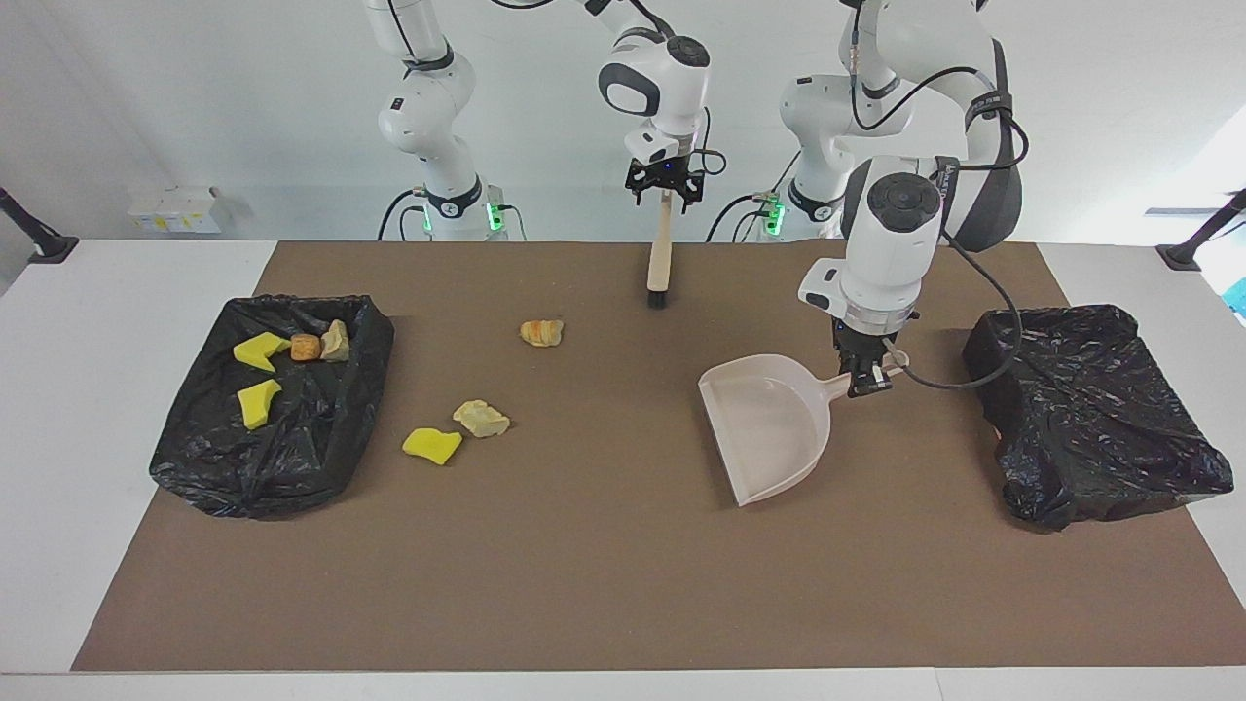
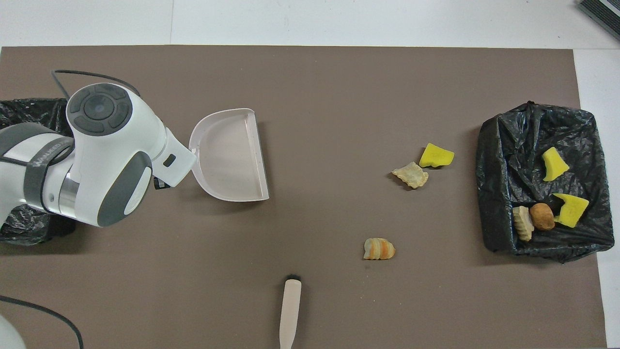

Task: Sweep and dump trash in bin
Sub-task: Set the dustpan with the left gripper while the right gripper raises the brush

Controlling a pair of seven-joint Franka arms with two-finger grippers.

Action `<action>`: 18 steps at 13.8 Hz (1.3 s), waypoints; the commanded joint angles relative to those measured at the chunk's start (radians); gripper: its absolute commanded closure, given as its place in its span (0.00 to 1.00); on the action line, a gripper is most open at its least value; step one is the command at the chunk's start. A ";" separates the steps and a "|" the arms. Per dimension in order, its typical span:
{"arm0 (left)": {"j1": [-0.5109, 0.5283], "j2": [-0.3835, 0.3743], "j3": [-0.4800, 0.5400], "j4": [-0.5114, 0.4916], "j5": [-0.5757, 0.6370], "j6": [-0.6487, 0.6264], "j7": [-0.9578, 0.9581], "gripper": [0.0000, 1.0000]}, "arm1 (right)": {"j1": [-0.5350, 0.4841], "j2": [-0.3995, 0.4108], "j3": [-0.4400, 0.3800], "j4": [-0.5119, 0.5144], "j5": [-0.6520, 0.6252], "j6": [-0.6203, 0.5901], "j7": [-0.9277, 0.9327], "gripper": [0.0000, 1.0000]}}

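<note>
Left gripper point(image 1: 869, 378) has its jaws clamped on the handle of the dustpan point(image 1: 772, 428), pan empty, mouth facing the right arm's end. Right gripper point(image 1: 664, 190) is over the brush point(image 1: 660, 255) handle end, jaws spread wide, holding nothing.

Trash: three scraps loose on the mat, a yellow chunk point(image 1: 432, 445) touching a tan lump point(image 1: 481, 419), and a striped lump point(image 1: 541, 333) nearer to the robots. Four more already lie in the bin point(image 1: 321, 443) at the right arm's end.

Step looks like a brush pickup. Best to close squarely on the handle, then set the pan lip flat just beside the loose pair and sweep toward it. Risk: light scraps rolling past the lip.

Surface point(image 1: 58, 389) is white, carrying a brown mat point(image 1: 584, 584). A second bag point(image 1: 1090, 419) sits at the left arm's end, contents unseen. Plain white wall.
</note>
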 commanded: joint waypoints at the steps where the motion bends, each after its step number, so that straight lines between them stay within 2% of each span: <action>1: -0.004 -0.078 -0.004 -0.107 0.013 0.031 0.009 1.00 | -0.002 -0.024 -0.006 -0.054 -0.008 0.081 0.017 0.00; 4: -0.032 -0.100 -0.004 -0.175 0.013 0.058 0.006 1.00 | 0.001 -0.024 -0.006 -0.068 -0.008 0.106 0.017 0.02; 7: -0.055 -0.106 -0.007 -0.213 0.013 0.077 -0.020 1.00 | 0.003 -0.024 -0.006 -0.068 -0.010 0.103 0.017 0.25; 9: -0.082 -0.121 -0.007 -0.261 0.013 0.103 -0.056 1.00 | 0.009 -0.024 -0.006 -0.068 -0.010 0.100 0.017 0.46; 11: -0.090 -0.147 -0.009 -0.319 0.013 0.167 -0.059 1.00 | 0.009 -0.024 -0.005 -0.067 -0.008 0.096 0.021 0.83; 12: -0.096 -0.144 -0.010 -0.330 0.013 0.176 -0.071 1.00 | 0.009 -0.024 -0.006 -0.065 -0.008 0.094 0.021 0.95; 13: -0.110 -0.138 -0.010 -0.335 0.013 0.183 -0.091 1.00 | 0.009 -0.023 -0.006 -0.064 -0.010 0.094 0.017 1.00; 18: -0.133 -0.134 -0.010 -0.367 0.016 0.203 -0.105 1.00 | 0.000 -0.010 -0.006 -0.041 -0.023 0.083 0.012 1.00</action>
